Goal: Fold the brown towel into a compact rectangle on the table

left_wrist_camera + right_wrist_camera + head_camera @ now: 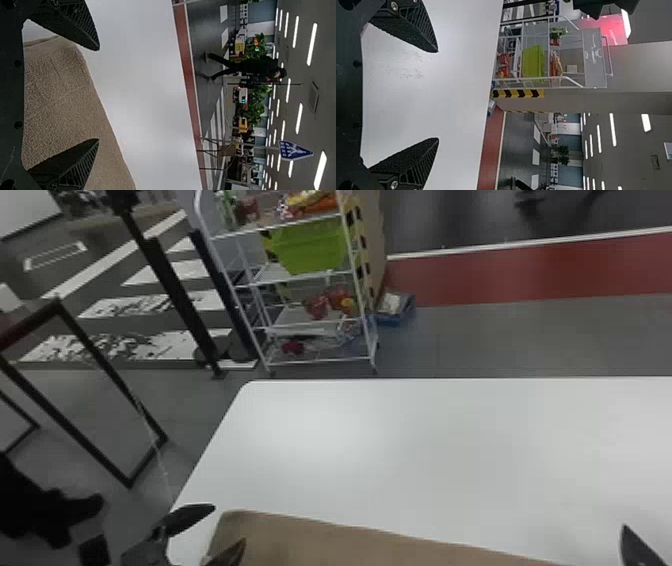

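So up close, my left gripper [230, 524] is at the lower left of the head view, fingers spread wide with nothing pinched, one tip overlapping the brown towel [325, 540] near its left corner. My right gripper [637, 547] is in the bottom right corner, also wide open and empty, well apart from the towel's visible part with bare white table [425, 450] between. The towel runs along the bottom of the frame, far edge slanting down to the right. Past the tabletop, upper middle, there's a white wire rack [325, 361] with a green bin [310, 247].
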Robot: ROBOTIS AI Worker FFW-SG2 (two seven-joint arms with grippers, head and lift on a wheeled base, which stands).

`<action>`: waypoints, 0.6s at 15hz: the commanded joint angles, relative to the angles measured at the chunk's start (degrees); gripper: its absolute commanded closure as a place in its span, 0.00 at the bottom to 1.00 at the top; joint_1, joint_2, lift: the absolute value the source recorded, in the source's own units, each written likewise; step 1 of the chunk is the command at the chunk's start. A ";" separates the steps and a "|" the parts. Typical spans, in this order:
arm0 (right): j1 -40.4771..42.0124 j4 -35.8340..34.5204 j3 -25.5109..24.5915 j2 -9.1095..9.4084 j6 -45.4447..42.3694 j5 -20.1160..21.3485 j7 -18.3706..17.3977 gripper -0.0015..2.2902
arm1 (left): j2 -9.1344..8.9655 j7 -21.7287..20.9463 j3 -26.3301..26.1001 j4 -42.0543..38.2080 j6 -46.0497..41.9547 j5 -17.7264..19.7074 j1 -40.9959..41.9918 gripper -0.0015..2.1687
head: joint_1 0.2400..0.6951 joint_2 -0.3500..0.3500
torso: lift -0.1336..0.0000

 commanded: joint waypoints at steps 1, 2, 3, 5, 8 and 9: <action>0.00 -0.09 0.00 0.14 0.00 0.00 0.00 0.04 | -0.15 -0.09 0.00 -0.03 0.00 0.01 0.00 0.03 | 1.00 1.00 | 0.09; 0.00 -0.09 0.00 0.14 0.00 0.00 0.00 0.04 | -0.15 -0.09 0.09 -0.03 0.00 0.01 0.00 0.03 | 1.00 1.00 | 0.09; 0.00 -0.09 0.09 0.14 0.00 0.00 0.00 0.04 | -0.15 -0.18 0.09 -0.03 0.00 0.01 0.00 0.03 | 1.00 1.00 | 0.09; -0.09 -0.09 0.09 0.14 0.00 0.00 0.00 0.04 | -0.15 -0.18 0.09 -0.11 0.00 0.01 0.00 0.03 | 1.00 1.00 | 0.09; -0.17 -0.09 0.09 0.14 0.00 0.00 0.00 0.04 | -0.15 -0.27 0.00 -0.11 0.00 0.01 0.00 0.03 | 1.00 1.00 | 0.09; -0.17 -0.09 0.09 0.14 0.00 0.00 0.00 0.04 | -0.15 -0.27 -0.09 -0.20 0.00 -0.08 0.00 0.03 | 1.00 1.00 | 0.09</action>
